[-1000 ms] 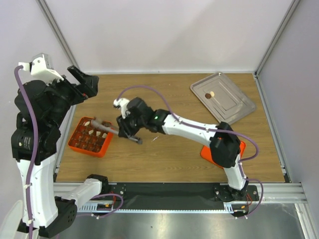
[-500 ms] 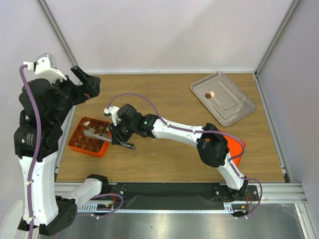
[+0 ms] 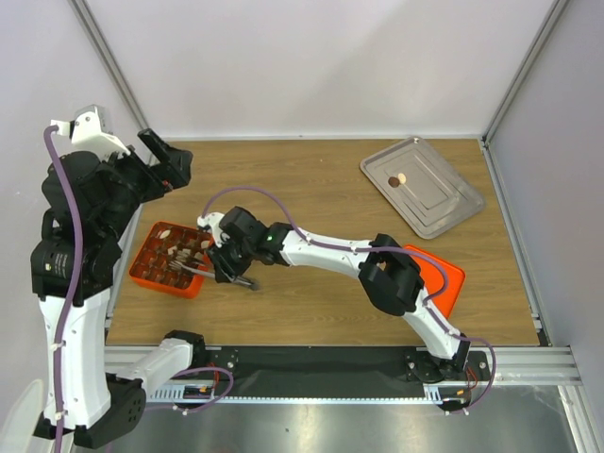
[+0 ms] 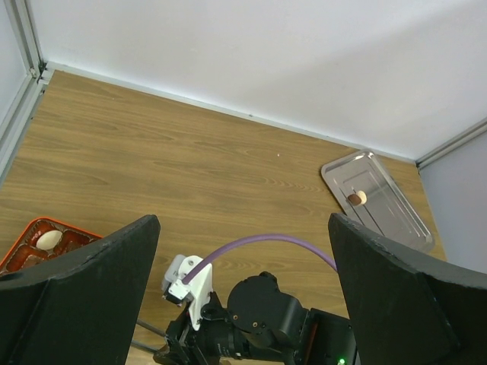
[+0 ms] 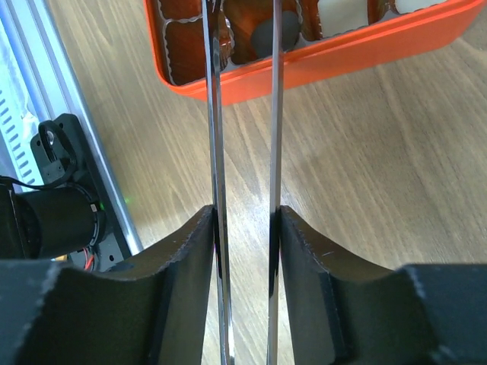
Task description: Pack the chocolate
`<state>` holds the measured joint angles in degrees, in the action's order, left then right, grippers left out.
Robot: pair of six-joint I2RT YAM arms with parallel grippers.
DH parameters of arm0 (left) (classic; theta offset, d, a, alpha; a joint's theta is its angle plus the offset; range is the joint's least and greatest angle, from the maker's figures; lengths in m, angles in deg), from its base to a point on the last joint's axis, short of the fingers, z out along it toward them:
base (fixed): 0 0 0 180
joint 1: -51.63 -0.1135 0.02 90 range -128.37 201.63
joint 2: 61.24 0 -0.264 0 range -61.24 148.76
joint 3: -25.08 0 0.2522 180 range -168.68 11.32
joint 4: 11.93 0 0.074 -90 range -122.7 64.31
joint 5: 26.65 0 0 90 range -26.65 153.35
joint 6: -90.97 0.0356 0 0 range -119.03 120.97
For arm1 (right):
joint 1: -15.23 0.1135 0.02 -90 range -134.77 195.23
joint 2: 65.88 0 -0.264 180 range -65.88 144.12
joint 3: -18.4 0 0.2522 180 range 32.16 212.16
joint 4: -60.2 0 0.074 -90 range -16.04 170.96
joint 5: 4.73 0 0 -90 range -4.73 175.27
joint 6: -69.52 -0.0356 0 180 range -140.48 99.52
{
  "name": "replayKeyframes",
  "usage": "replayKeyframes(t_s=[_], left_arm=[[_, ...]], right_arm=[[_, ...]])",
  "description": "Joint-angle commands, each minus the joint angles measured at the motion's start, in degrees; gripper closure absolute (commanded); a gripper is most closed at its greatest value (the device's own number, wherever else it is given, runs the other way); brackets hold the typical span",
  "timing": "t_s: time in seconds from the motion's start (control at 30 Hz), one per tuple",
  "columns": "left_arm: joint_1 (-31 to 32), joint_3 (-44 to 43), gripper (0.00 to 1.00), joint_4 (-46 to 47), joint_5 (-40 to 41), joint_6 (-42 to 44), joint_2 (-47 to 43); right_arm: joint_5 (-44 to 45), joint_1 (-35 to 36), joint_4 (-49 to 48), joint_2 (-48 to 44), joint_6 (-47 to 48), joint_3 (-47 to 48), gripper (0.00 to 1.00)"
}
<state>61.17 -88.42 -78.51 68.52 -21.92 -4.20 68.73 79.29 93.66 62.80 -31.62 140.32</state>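
Reaching into the orange box (image 3: 168,282) of chocolates (image 5: 275,34), tongs (image 5: 215,114) sit clamped in the right tool (image 5: 245,220).

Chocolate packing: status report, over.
Left claw open, raised. Right claw shut on tongs, tips over orange box with dark chocolate. More pieces on metal tray. Nothing blocking.

Tongs (image 5: 274,137) over orange box (image 3: 162,283); steel tray (image 3: 442,196) far right.

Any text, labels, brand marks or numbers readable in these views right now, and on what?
None: no text can be read in any view.
The orange box, the metal tray and the tongs show no print.
The electronics at the left arm's base are too small to show any marking.
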Motion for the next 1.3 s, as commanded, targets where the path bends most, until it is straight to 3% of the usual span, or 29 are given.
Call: replayKeyframes(t_s=[0.0, 0.37, 0.67, 0.8, 0.97, 1.17, 1.27], left_arm=[[-0.4, 0.2, 0.0, 2.5, -1.1, 0.7, 0.1], [-0.4, -2.4, 0.0, 1.2, -3.0, 0.7, 1.1], [-0.3, -3.8, 0.0, -0.4, -6.6, 0.7, 1.5], [-0.4, -2.9, 0.0, -0.3, -6.7, 1.4, 1.2], [-0.4, 5.9, 0.0, 3.8, -9.9, 0.5, -0.7], [-0.4, 11.5, 0.0, 7.7, -13.5, -0.8, -0.5], [-0.4, 11.6, 0.0, 8.1, -13.3, -0.7, -0.3]], right_arm=[[0.6, 0.2, -1.5, -0.7, 1.4, 3.2, 0.56], [5.3, -0.9, -1.7, -6.1, 3.0, 5.7, 0.56], [4.7, -7.9, -8.5, -23.3, 0.6, -10.2, 0.57], [9.8, -17.4, -5.9, -32.4, 0.7, -19.6, 0.58], [14.9, -33.1, 0.9, -42.4, 2.3, -30.7, 0.57], [16.4, -48.5, 2.7, -42.1, 4.2, -34.9, 0.56], [18.3, -52.3, 4.3, -39.3, 4.3, -34.2, 0.56]])
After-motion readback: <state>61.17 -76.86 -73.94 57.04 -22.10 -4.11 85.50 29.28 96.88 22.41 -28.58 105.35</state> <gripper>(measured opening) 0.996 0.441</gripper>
